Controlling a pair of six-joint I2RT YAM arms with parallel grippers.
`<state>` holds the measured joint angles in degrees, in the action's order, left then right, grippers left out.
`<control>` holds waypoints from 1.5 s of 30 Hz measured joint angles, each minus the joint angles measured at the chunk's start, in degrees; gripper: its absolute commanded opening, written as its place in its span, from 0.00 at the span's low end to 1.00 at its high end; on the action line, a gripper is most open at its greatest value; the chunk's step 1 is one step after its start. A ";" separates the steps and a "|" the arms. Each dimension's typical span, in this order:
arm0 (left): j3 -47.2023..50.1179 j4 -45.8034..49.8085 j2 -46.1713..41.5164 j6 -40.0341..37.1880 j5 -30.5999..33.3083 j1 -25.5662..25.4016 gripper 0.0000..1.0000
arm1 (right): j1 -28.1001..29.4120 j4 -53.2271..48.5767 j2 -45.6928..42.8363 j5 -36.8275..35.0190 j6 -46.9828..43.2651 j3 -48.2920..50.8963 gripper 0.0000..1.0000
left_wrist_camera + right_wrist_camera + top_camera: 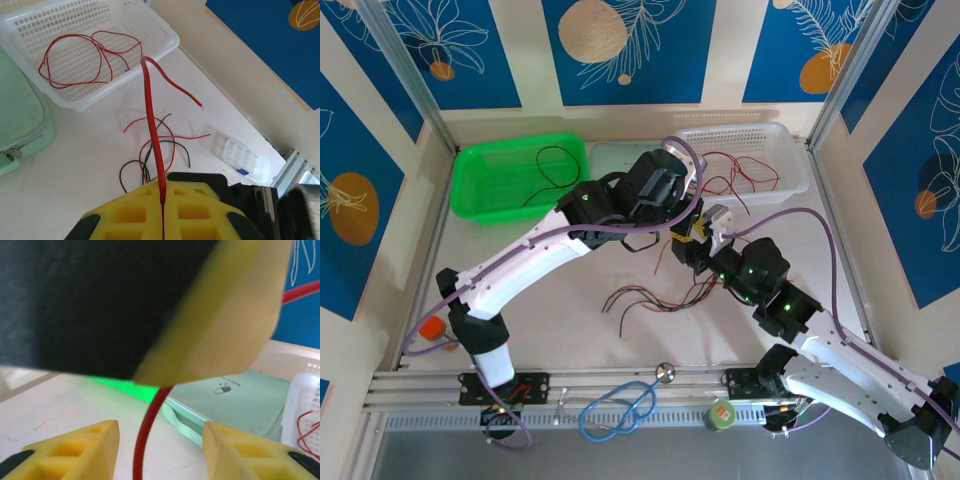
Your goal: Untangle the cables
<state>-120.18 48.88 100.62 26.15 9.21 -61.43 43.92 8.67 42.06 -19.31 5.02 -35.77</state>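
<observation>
A: Entry one, left fingers [162,200]?
B: Yellow moulded pads with square hollows, black-backed, pressed fully together on one red cable [149,100]. It rises from the seam, crooks over and ends free in the air.
A: Right fingers [161,430]?
B: Same yellow moulding, standing apart. A red strand [142,450] drops from under the left fingers through the gap, touching neither pad; nothing gripped.
A: The other cables [660,292]?
B: Thin, glossy, red and black. Most lie loosely crossed on the pale, faintly veined table [550,320], just near of both fingers. Red loops [75,60] rest in the white perforated basket [160,35], far right. One black loop [552,170] lies in the green plastic basket [480,200], far left.
A: Sundries?
B: Mint-green zipped pouch [20,125], soft-cornered, between the baskets. Clear compartment box [240,155] on the table near its edge. Blue stethoscope [620,410] coiled at the near edge.
A: Open room?
B: Bare table left of the loose cables. Cream walls [620,120] close the far and side edges.
</observation>
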 measured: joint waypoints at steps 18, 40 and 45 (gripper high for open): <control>16.83 -8.96 -14.38 -1.40 3.69 0.52 0.75 | -18.73 -9.38 7.39 6.64 5.62 -13.33 0.00; 30.08 -11.61 -26.34 -3.65 8.48 0.83 0.81 | -46.86 -13.92 59.28 23.85 13.70 -54.01 0.00; 30.60 -10.97 -26.36 -5.75 6.75 0.83 1.00 | -46.93 -15.93 68.04 23.80 16.11 -58.27 0.00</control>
<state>-89.58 37.91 74.26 20.40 15.97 -60.60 -3.01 -7.27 110.10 4.49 21.12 -94.04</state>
